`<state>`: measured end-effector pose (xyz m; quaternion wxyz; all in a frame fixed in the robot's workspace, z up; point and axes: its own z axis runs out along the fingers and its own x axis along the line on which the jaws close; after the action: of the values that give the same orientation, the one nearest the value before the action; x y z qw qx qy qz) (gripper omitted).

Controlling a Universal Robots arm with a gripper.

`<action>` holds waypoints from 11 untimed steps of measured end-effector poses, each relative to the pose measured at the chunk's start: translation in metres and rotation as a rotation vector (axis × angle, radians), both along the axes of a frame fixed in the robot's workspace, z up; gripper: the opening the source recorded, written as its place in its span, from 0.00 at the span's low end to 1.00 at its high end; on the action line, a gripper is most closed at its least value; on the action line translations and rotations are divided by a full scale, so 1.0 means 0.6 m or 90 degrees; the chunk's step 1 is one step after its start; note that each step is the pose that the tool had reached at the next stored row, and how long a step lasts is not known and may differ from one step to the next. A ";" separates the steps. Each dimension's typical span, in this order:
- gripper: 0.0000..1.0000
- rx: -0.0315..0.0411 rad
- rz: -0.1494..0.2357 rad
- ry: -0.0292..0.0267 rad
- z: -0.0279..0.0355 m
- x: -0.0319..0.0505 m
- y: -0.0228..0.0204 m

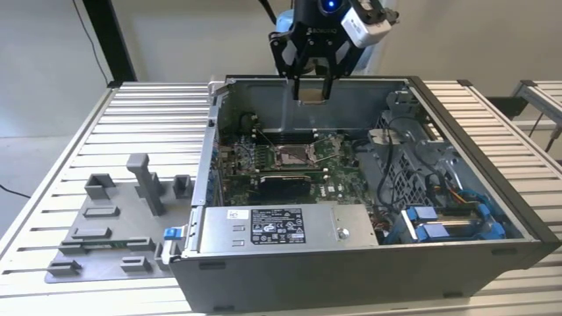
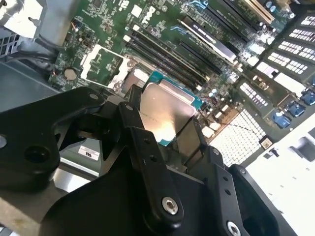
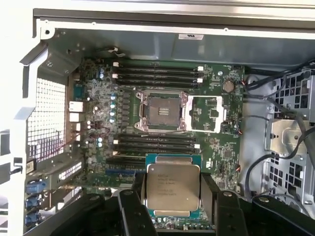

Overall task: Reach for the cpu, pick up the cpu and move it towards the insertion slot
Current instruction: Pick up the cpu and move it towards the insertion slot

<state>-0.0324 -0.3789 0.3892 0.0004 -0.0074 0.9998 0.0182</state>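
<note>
Starting at the exterior view's left, a grey plate with plastic fixture blocks lies on the slatted table, just beside the open computer case. A silver power-supply box sits along the near wall of the case, and past it the green motherboard covers the floor. The insertion slot lies near the middle of that board, its metal frame swung open around the pin field. Above the far wall of the case hangs the gripper, its jaws closed on the cpu, which is well above the board and apart from the slot. Farther to the exterior view's right are a drive cage with loose cables and blue plastic clips.

In the first wrist view the cpu shows its silvery top flat toward the camera, pinched between two black fingers, with the insertion slot farther out on the motherboard, between rows of memory slots. In the second wrist view the cpu sits tilted in the same grip, its teal edge showing, and the insertion slot lies beyond it, not touching.
</note>
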 end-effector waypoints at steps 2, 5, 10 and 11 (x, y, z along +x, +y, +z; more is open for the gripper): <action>0.00 0.0001 -0.012 -0.0001 -0.001 0.000 0.0004; 0.00 -0.0001 -0.025 0.0000 -0.001 0.000 0.0012; 0.00 0.0000 -0.025 0.0000 -0.001 0.000 0.0013; 0.00 0.0000 -0.025 0.0000 -0.001 0.000 0.0013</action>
<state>-0.0324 -0.3781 0.3887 0.0008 0.0125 0.9998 0.0182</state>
